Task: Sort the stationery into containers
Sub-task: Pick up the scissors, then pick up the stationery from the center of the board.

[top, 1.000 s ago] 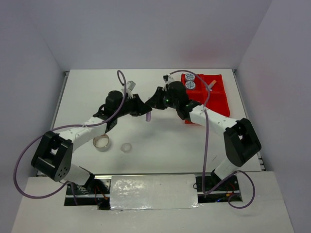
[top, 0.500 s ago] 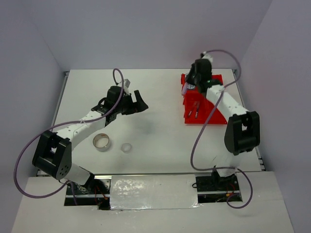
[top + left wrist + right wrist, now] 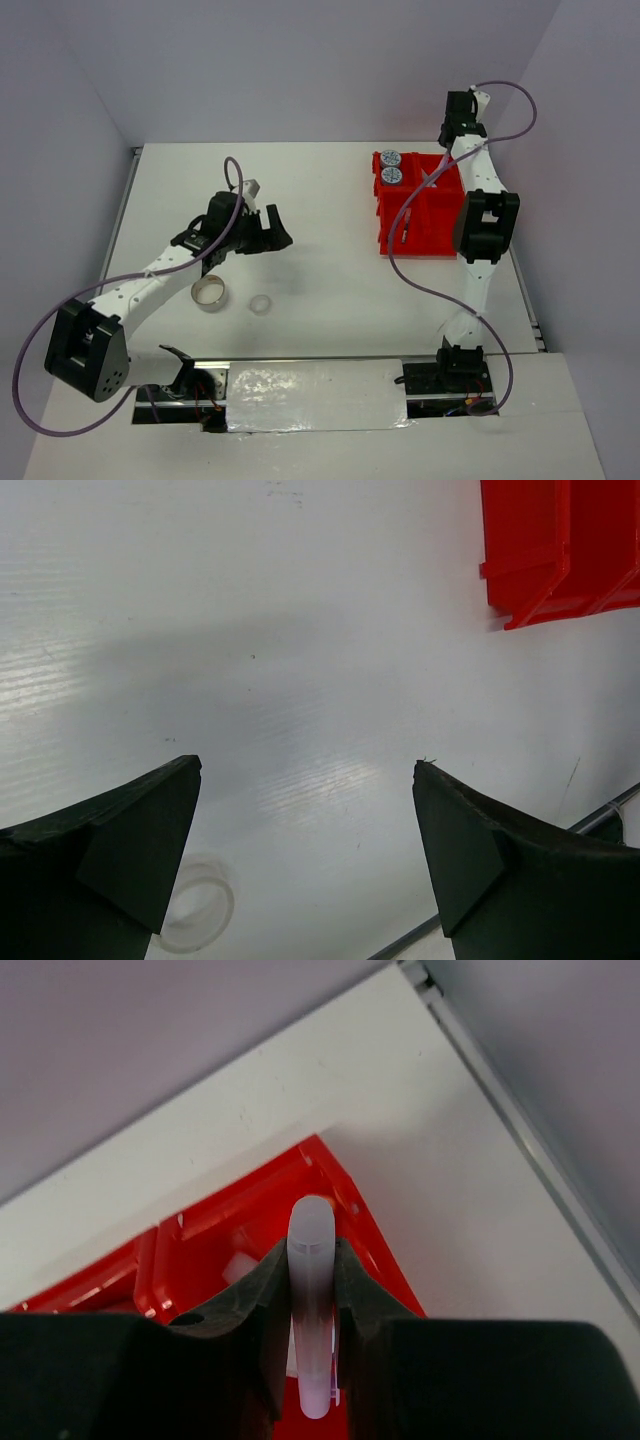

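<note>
the right gripper [image 3: 312, 1290] is closed most of the way on a pale pink short stick [image 3: 311, 1225]. the stick sits upright between the two fingers [image 3: 250, 1310], its rounded top poking out past their tips and its lower end showing in the gap. beneath this gripper lies a corner of the red tray [image 3: 345, 1195], with white tabletop [image 3: 470, 1160] beyond it and the grey wall further out. from overhead, the right arm is stretched out to the far right side of the tabletop, at the far end of the red tray [image 3: 440, 240].

the left gripper [image 3: 307, 780] is wide open and holds nothing, its dark fingers [image 3: 120, 850] spread over bare tabletop. a clear tape ring [image 3: 195, 915] lies on the surface just below the left-hand finger in the wrist view. the red tray's edge shows well ahead of this gripper and off to its right.

in the overhead view a silver tape ring [image 3: 208, 293] lies close behind the left gripper, near the arm, with the clear ring beside it. two blue-patterned tape rolls [image 3: 391, 167] sit together in the tray's far left compartment, well apart from both grippers. a thin pen-like item [image 3: 404, 228] lies in the near left compartment.
</note>
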Controlling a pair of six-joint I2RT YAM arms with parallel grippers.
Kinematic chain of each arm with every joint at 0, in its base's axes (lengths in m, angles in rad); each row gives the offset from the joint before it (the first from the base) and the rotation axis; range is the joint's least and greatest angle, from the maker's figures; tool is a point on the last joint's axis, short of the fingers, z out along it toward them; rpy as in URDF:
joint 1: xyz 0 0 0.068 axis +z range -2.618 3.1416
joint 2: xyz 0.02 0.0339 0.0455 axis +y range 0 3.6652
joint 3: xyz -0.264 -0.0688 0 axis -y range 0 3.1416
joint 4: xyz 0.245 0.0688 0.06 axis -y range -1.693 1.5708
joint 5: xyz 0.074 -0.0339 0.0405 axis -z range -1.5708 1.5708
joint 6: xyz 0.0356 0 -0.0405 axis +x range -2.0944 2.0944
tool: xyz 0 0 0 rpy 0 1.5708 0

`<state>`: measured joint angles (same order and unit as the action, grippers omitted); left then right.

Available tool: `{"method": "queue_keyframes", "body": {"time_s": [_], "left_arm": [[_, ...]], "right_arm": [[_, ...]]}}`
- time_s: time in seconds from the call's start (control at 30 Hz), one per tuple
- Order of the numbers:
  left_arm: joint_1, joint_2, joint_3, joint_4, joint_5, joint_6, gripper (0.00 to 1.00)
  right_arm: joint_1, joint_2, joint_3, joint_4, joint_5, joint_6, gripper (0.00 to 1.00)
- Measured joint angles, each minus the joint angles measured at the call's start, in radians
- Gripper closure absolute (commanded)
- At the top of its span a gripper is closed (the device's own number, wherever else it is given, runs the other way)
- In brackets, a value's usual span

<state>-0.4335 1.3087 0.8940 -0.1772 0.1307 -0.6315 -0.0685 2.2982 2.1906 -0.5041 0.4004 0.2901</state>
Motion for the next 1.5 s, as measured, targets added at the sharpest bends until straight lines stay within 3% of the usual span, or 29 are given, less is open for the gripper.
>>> {"method": "queue_keyframes", "body": {"time_s": [0.1, 0.17, 0.2, 0.3, 0.47, 0.5, 0.7, 0.8, 0.9, 1.03, 1.13, 1.27, 1.5], "left_arm": [[0.0, -0.025, -0.017, -0.007, -0.01, 0.0, 0.01], [0.0, -0.03, -0.024, -0.019, -0.023, -0.001, 0.01], [0.0, -0.032, -0.029, -0.025, -0.031, -0.001, 0.01], [0.0, -0.051, -0.048, -0.047, -0.06, -0.002, 0.01], [-0.002, -0.102, -0.066, -0.09, -0.098, -0.003, 0.01], [-0.004, -0.109, -0.068, -0.095, -0.103, -0.004, 0.01], [-0.021, -0.133, -0.074, -0.146, -0.155, -0.008, 0.01], [-0.026, -0.156, -0.054, -0.234, -0.241, -0.041, 0.01], [-0.023, -0.174, 0.034, -0.377, -0.379, -0.098, 0.01], [0.013, -0.229, 0.152, -0.494, -0.529, -0.161, 0.01], [0.055, -0.308, 0.185, -0.579, -0.64, -0.214, 0.01], [0.073, -0.457, 0.185, -0.691, -0.793, -0.289, 0.01], [0.078, -0.762, 0.13, -0.62, -0.814, -0.204, 0.01]], "right_arm": [[0.0, -0.002, -0.049, -0.001, -0.023, -0.008, 0.92], [0.0, -0.002, -0.07, 0.001, -0.038, -0.011, 0.83], [0.0, -0.001, -0.074, -0.005, -0.045, -0.013, 0.58], [0.0, -0.001, -0.078, -0.005, -0.06, -0.017, 0.36], [0.0, -0.006, -0.088, -0.006, -0.088, -0.022, 0.29], [0.001, -0.009, -0.091, -0.007, -0.102, -0.021, 0.04], [0.035, -0.145, -0.201, -0.008, -0.166, -0.016, 0.04], [0.116, -0.353, -0.412, 0.042, -0.23, -0.016, 0.04], [0.298, -0.592, -0.663, 0.111, -0.286, -0.023, 0.05], [0.613, -0.726, -0.869, 0.214, -0.352, -0.011, 0.07], [0.79, -0.729, -0.983, 0.277, -0.379, 0.026, 0.1], [0.921, -0.674, -1.031, 0.336, -0.403, 0.101, 0.12], [1.087, -0.372, -0.772, 0.369, -0.4, 0.151, 0.14]]}}
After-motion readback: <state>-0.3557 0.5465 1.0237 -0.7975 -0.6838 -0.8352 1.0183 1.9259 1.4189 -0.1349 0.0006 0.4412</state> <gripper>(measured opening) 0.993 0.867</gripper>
